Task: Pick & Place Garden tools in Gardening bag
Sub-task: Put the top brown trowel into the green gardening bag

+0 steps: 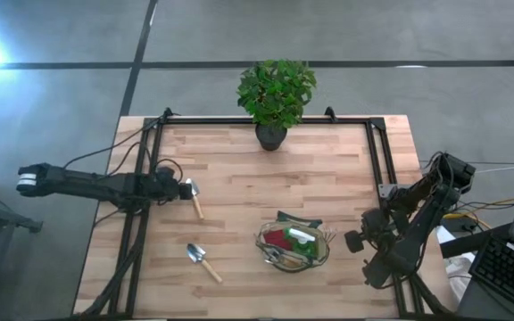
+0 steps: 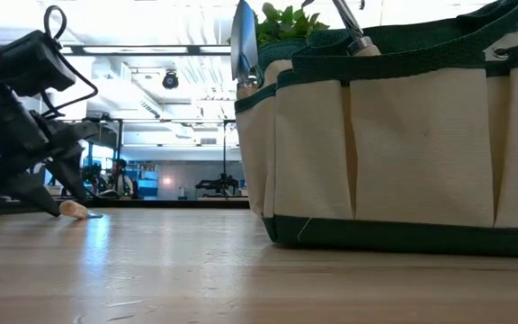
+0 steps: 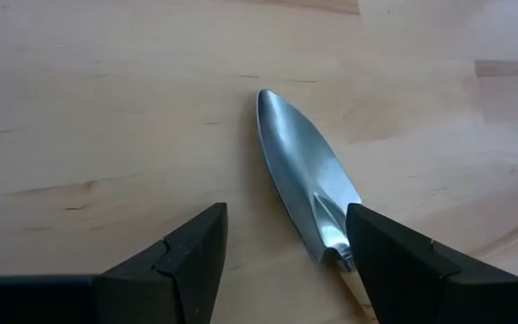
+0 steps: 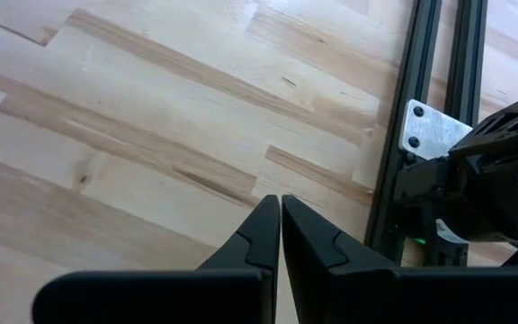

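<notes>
Trowel (image 3: 308, 175) near the table's (image 1: 239, 178) left edge sits between left gripper's (image 3: 286, 256) wide jaws, ready for pinching; right gripper (image 4: 281, 236) waits closed.

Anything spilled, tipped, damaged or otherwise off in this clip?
Nothing stands out. The gardening bag stands upright with tools inside, the potted plant is upright at the table's far edge, and two trowels lie flat on the wood, one between the open left gripper's fingers.
</notes>
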